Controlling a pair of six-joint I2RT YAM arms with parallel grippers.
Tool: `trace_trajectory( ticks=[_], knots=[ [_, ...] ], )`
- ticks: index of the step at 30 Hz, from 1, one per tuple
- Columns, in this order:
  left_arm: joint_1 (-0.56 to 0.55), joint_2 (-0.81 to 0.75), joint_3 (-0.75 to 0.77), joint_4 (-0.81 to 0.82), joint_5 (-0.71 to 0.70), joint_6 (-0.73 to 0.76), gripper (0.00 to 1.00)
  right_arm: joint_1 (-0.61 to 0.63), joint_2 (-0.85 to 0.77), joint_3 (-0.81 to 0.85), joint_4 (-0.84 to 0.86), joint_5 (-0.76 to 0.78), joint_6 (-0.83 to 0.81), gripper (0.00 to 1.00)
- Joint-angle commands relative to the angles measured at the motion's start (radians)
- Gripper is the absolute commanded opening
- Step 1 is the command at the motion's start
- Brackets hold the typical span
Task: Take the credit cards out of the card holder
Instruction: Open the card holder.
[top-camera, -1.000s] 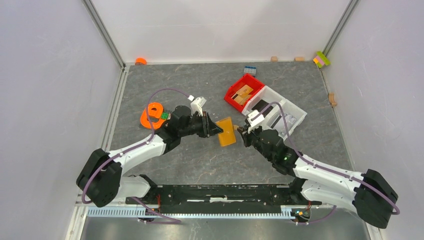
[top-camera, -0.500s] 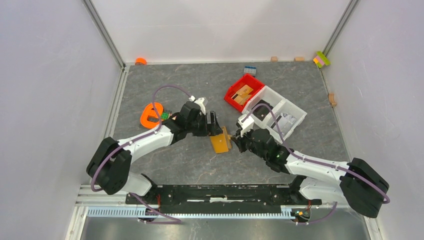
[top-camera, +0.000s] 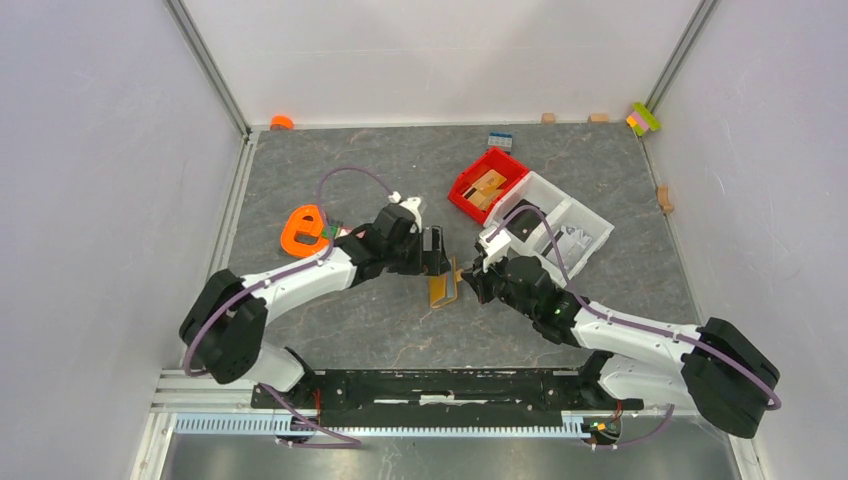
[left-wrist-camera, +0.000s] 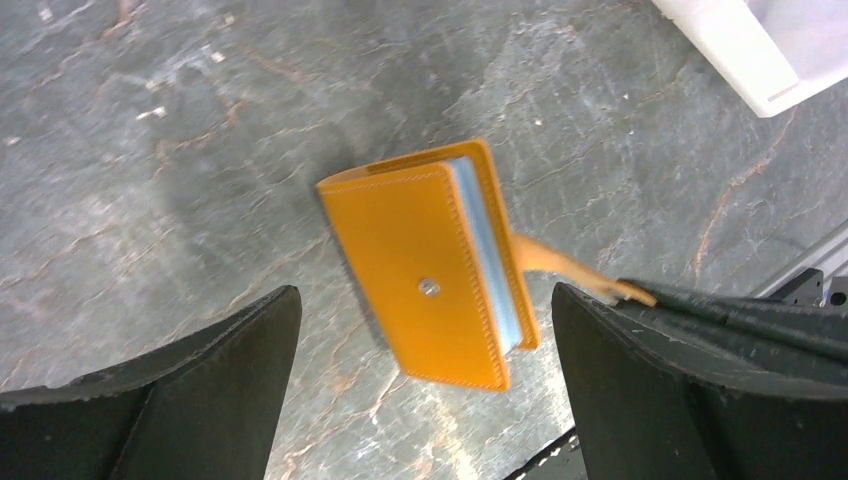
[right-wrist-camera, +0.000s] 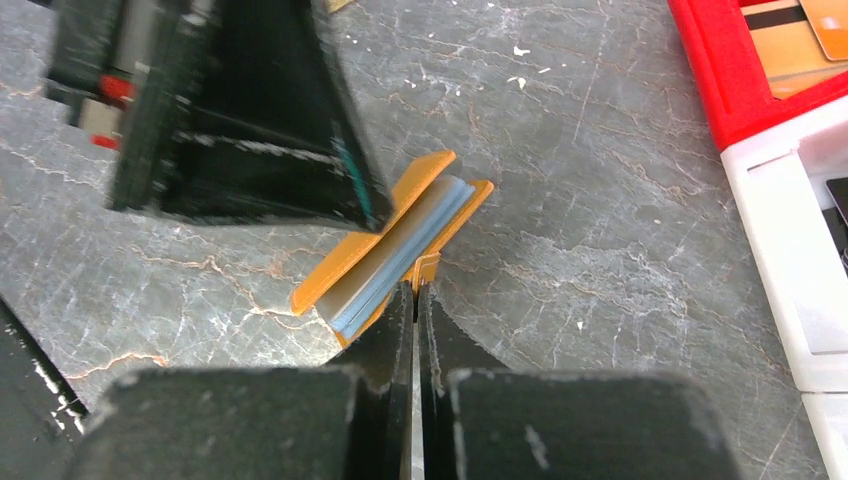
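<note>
Holder (top-camera: 443, 289) stood up by its strap (left-wrist-camera: 560, 265)
Flat a second ago, the holder now stands on edge at the bin's (top-camera: 460, 190) 7 o'clock. Right jaws pinch its strap; left jaws are spread close beside it. Cards likely still inside.

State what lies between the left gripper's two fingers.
The orange card holder sits between the left gripper fingers, its body clear of both; the left wrist view shows this.
</note>
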Motion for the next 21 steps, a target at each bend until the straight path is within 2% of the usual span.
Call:
trace_trajectory(
  ticks=[1,4,8,12,21],
  knots=[
    [-0.045,0.077,0.104,-0.036,0.003,0.07,1.0,-0.004,-0.035,0.017,0.076,-0.033,0.009,0.0],
    [-0.061,0.114,0.138,-0.08,-0.019,0.082,0.99,-0.004,-0.036,0.018,0.073,-0.025,0.009,0.0],
    [-0.061,0.137,0.173,-0.143,-0.076,0.084,0.89,-0.005,-0.047,0.011,0.069,0.011,0.015,0.0],
    [-0.059,0.13,0.173,-0.145,-0.098,0.081,0.83,-0.008,-0.063,0.005,0.049,0.082,0.024,0.0],
    [-0.058,0.112,0.172,-0.146,-0.084,0.095,0.87,-0.025,-0.039,0.016,0.029,0.083,0.038,0.0]
  ],
)
